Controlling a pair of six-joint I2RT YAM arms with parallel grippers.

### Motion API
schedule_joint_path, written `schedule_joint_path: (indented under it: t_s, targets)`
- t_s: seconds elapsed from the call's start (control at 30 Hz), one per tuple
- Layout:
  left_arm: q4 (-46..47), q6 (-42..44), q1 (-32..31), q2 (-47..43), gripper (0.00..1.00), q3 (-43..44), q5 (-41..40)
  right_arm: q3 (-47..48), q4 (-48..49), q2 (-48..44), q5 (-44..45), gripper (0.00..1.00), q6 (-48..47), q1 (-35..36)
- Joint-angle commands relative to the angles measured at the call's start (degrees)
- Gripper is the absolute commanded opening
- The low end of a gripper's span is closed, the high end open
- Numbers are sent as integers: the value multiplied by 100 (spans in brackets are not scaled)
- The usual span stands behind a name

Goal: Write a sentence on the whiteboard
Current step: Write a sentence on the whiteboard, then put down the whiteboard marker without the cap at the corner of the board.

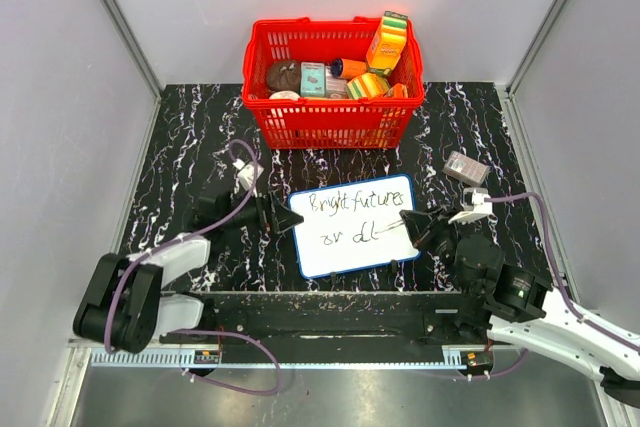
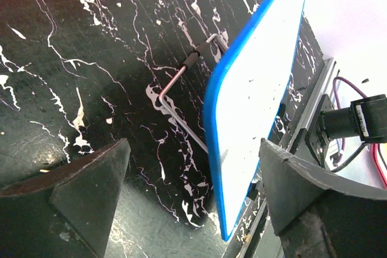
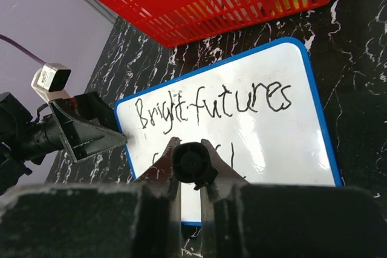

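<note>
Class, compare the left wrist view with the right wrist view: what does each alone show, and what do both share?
Only left wrist: a bent metal wire partly hidden by the whiteboard. Only right wrist: the sentence starting "Bright futures", the red basket, the right gripper shut on a marker. Both: the whiteboard, the black marbled table, the open left gripper.

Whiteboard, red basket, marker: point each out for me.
whiteboard point(image 1: 348, 257), top view, bare white patch near its bottom edge.
red basket point(image 1: 330, 125), top view, front mesh wall.
marker point(image 3: 192, 162), right wrist view, its round black rear end.
</note>
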Motion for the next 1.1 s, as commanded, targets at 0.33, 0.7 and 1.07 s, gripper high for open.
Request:
schedule_joint_path:
  t_s: [0.33, 0.7, 1.07]
  targets:
    - [-499, -569, -2, -2795, 99, -674, -1414, -69, -1358, -720, -444, 0, 1352, -33]
    - [-3584, -578, -11, -3791, 99, 1046, -2258, -736, -2202, -773, -980, 0, 2740, -33]
    - [-4183, -516, -11, -3667, 99, 1937, -2074, -1615, -3353, -2126, -937, 0, 4173, -33]
